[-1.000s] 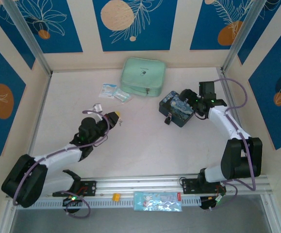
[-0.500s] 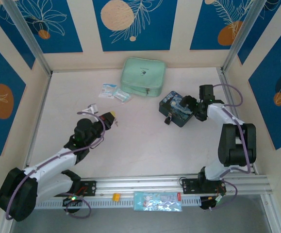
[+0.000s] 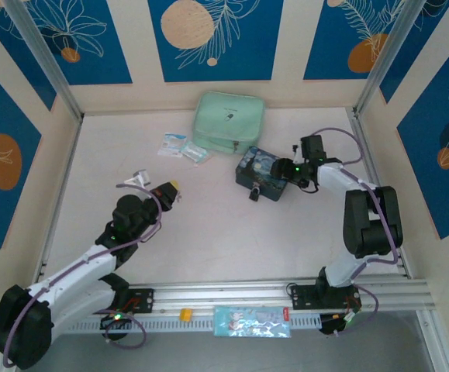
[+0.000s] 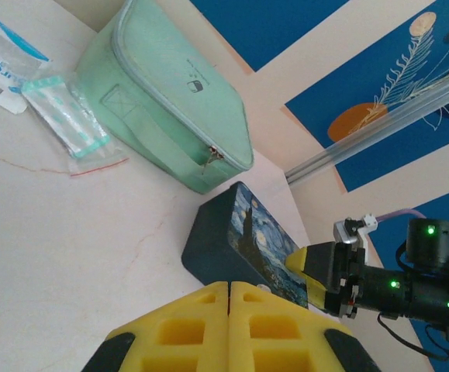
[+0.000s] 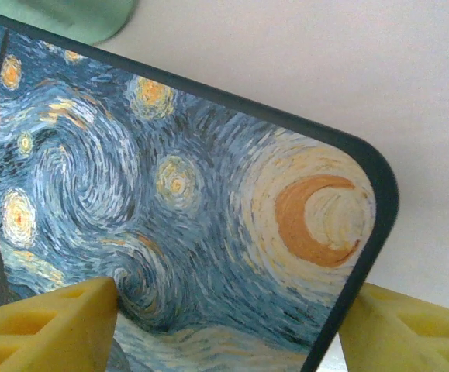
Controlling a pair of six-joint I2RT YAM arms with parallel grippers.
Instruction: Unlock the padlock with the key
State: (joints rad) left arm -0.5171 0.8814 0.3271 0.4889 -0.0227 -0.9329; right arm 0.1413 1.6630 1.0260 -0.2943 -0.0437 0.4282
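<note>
padlock [image 3: 253, 194] and tin [image 3: 260, 172] slid left; right tool [image 3: 286, 168] pushing tin, left tool [image 3: 170, 191] pressed together.

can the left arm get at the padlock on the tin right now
Probably yes. The padlock hangs off the near side of the starry-night tin, facing open table, and nothing lies between it and the left gripper. The right gripper is at the tin's far end, away from that side.

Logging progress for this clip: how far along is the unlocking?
Early. The right claw is at the painted tin's right edge, one finger over the lid and one past the edge, pushing it. The padlock still hangs shut at the tin's front edge. The left claw is shut, well away; I can't make out a key. Inserting and turning remain.
</note>
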